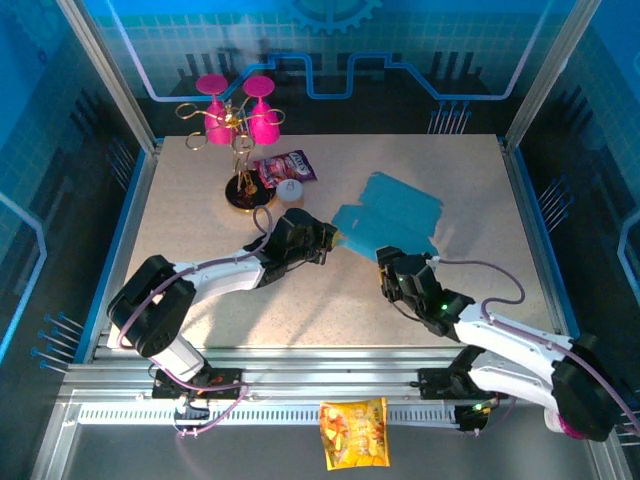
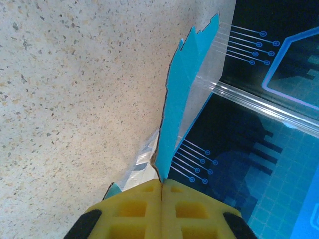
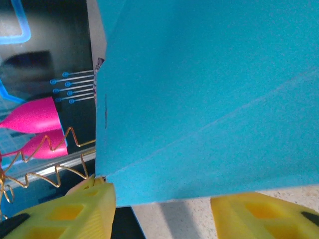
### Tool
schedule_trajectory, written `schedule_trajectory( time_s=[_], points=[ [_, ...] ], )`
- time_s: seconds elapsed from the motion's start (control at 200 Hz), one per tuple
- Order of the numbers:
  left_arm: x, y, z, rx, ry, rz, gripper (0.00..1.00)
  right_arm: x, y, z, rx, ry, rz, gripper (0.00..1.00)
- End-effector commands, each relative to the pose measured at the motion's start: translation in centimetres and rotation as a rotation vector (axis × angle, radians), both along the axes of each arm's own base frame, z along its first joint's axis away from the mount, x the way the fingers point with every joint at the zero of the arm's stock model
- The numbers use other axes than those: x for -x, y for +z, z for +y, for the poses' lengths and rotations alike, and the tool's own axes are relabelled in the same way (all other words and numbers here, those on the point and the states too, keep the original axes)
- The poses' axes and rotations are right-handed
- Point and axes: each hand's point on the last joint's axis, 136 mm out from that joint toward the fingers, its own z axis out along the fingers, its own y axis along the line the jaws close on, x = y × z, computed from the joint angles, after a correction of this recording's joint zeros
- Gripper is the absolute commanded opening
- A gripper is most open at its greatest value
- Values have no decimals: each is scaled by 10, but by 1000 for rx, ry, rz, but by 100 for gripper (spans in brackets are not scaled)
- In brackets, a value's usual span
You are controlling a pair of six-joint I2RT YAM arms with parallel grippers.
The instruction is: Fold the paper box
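The paper box [image 1: 392, 213] is an unfolded light blue sheet with flaps, lying right of the table's middle with its near-left part raised. My left gripper [image 1: 331, 238] holds its left corner. In the left wrist view the yellow fingers [image 2: 134, 209] are pressed together, and the sheet [image 2: 183, 94] rises edge-on from between them. My right gripper [image 1: 391, 263] is at the sheet's near edge. In the right wrist view its yellow fingers [image 3: 75, 211] stand wide apart, and the blue sheet [image 3: 209, 99] spans the gap just beyond them. The left finger touches the sheet's lower corner.
A gold wire stand with pink glasses [image 1: 240, 118] stands at the back left. A purple snack packet [image 1: 290, 165] and a small white round thing [image 1: 291, 190] lie beside it. An orange snack packet [image 1: 353, 432] lies below the table's front rail. Metal frame posts border the table.
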Motion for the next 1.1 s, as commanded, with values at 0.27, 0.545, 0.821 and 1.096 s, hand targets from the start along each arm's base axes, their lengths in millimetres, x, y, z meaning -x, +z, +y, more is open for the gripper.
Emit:
schedule_trajectory(
  time_s=[0.27, 0.545, 0.821, 1.096],
  points=[
    [8, 9, 5, 28, 27, 17, 0, -26, 18, -11, -40, -104, -70, 24],
    [13, 14, 8, 38, 31, 23, 0, -39, 27, -25, -37, -142, -85, 16],
    [15, 13, 6, 59, 31, 28, 0, -50, 36, -28, -60, -163, -93, 3],
    [25, 52, 9, 6, -44, -35, 47, -56, 75, -43, -2, -154, -83, 0]
  ],
)
